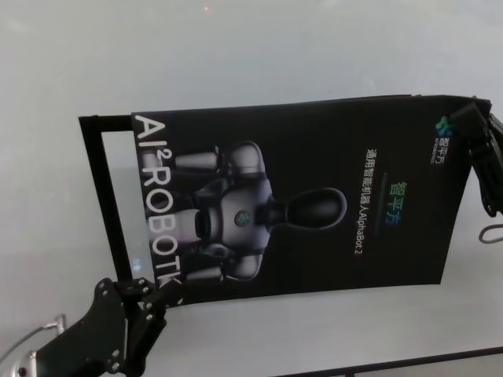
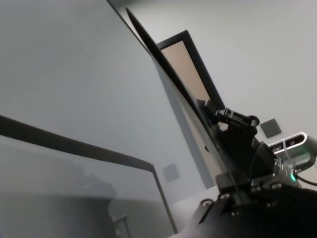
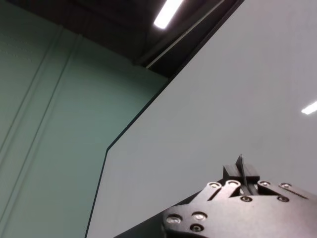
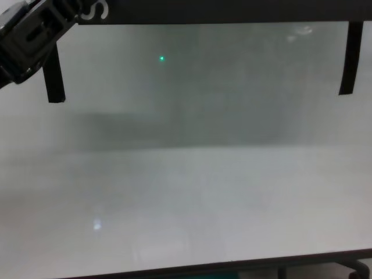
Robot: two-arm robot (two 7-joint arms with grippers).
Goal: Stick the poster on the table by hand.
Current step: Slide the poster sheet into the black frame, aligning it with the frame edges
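Head view: the poster (image 1: 299, 196) hangs above the pale table (image 1: 251, 47), its long side running left to right, the robot picture and the "AlphaBot 2" lettering turned sideways. The left tool (image 1: 145, 302) is clenched on the poster's near left corner; the right tool (image 1: 475, 129) grips the far right corner. A thin black frame outline (image 1: 106, 196) shows on the table past the poster's left edge.

Left wrist view: the poster (image 2: 198, 119) is seen edge-on, tilted and lifted off the table (image 2: 74, 74), with the left tool (image 2: 233, 186) pinching its edge.

Right wrist view: the right tool (image 3: 241, 171) is closed on a thin sheet edge, with the table (image 3: 223, 99) behind.

Chest view: the poster's lower edge (image 4: 232, 10) spans the top, two black strips (image 4: 53, 78) of the frame outline showing below it on the table (image 4: 186, 192); the left tool (image 4: 40, 26) holds the left corner.
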